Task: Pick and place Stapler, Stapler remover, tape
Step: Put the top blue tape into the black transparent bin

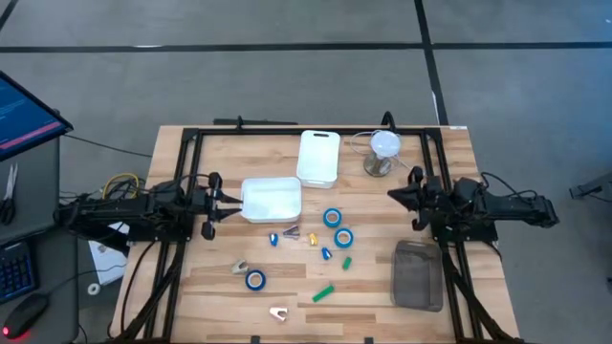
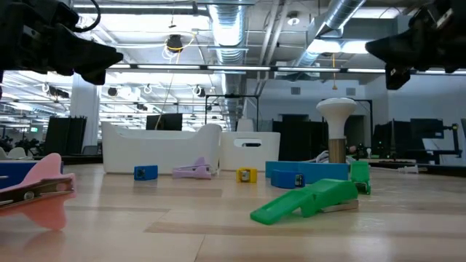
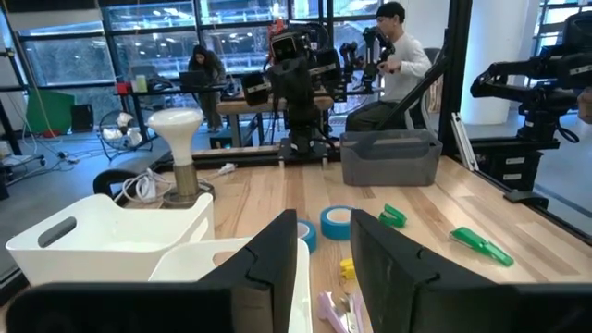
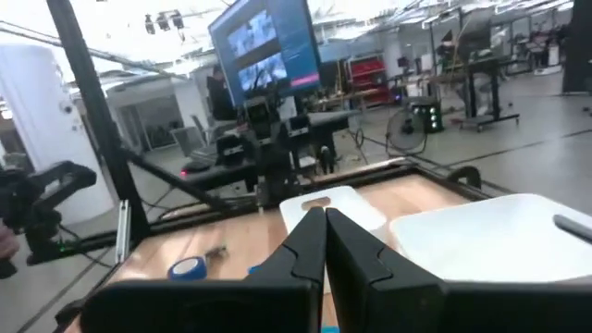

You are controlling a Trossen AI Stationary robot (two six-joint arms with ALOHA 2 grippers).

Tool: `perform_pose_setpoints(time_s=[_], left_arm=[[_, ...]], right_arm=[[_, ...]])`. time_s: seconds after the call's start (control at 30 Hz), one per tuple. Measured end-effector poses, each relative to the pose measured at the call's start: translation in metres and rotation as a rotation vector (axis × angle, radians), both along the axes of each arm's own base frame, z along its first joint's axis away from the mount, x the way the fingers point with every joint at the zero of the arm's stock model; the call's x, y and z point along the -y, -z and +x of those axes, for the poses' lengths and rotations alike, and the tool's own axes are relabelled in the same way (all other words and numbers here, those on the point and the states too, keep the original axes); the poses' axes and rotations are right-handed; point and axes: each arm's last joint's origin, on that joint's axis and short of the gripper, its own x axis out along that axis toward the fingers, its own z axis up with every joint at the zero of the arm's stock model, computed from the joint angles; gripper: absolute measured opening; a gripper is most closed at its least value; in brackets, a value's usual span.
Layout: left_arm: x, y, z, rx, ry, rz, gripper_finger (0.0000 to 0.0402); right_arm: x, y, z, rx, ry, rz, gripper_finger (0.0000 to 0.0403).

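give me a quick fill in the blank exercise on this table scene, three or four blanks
1. The number of blue tape rolls on the table is ____.
2. The right gripper has its fingers ____.
3. The two empty tubs near the table's middle are coloured ____.
4. The left gripper hovers beside a white tub, holding ____.

Missing words: three; shut; white; nothing

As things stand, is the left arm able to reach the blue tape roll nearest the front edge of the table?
Probably yes. The left pincer hangs open above the table's left side, holding nothing. That tape roll lies flat in the open; only a small pale tool sits close beside it.
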Motion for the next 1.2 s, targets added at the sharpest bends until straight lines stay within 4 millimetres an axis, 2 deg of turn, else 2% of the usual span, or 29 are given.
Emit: perform_pose_setpoints(time_s=[0.2,0.4,0.63,0.87,1.07,1.2], left_arm=[[-0.001,-0.001,0.000,0.009,-0.035,-0.020,0.0095],[-0.004,-0.001,0.000,0.010,-0.134,-0.020,0.0095],[-0.004,-0.001,0.000,0.010,-0.135,-0.020,0.0095],[-0.004,-0.001,0.000,0.010,-0.135,-0.020,0.0095],[-0.004,-0.001,0.000,0.010,-0.135,-0.021,0.0095],[-0.004,-0.001,0.000,0.010,-0.135,-0.022,0.0095]], right_arm=[[0.002,-0.011,0.001,-0.040,0.076,0.003,0.0003],[0.003,-0.015,0.018,-0.166,0.125,0.109,0.0003],[0.004,-0.029,0.051,-0.309,0.168,0.211,0.0003],[0.004,-0.045,0.095,-0.437,0.195,0.276,0.0001],[0.004,-0.040,0.126,-0.728,0.264,0.318,0.0001],[0.004,-0.030,0.142,-0.840,0.312,0.371,0.0001]])
